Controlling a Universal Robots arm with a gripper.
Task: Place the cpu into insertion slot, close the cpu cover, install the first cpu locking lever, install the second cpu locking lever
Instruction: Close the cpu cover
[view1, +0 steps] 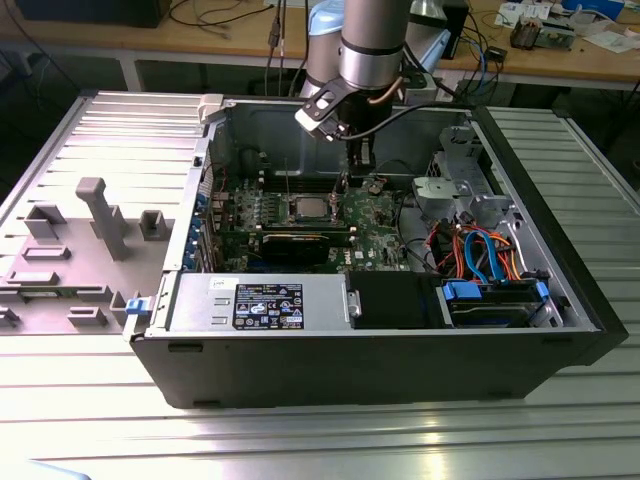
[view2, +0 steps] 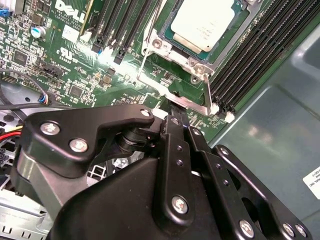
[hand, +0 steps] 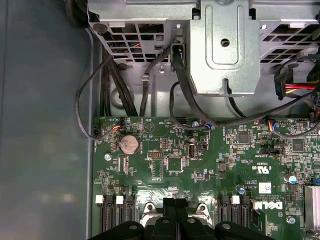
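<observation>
The cpu (view2: 204, 21) lies silver top up in the insertion slot (view2: 151, 46) on the green motherboard (hand: 210, 165). The cpu cover (view2: 225, 46) stands raised at the socket's edge by my gripper. One thin locking lever (view2: 145, 50) runs along one side of the socket, and a second lever (view2: 207, 92) stands upright, unlatched, on the side away from my gripper; I cannot tell whether the first is latched. My gripper (view2: 177, 119) hangs just off the socket's edge, close above the silver bar there, fingers pressed together. It also appears in the first wrist view (hand: 172, 202) and, in the exterior view, above the board (view1: 352, 165).
Long black memory slots (view2: 255, 55) flank the socket. Black cables (hand: 150, 85) and a grey drive cage (hand: 225, 45) stand beyond the board. In the exterior view the open computer case (view1: 400, 350) holds a power supply (view1: 260, 303) in front and orange and blue cables (view1: 480, 250) on the exterior view's right.
</observation>
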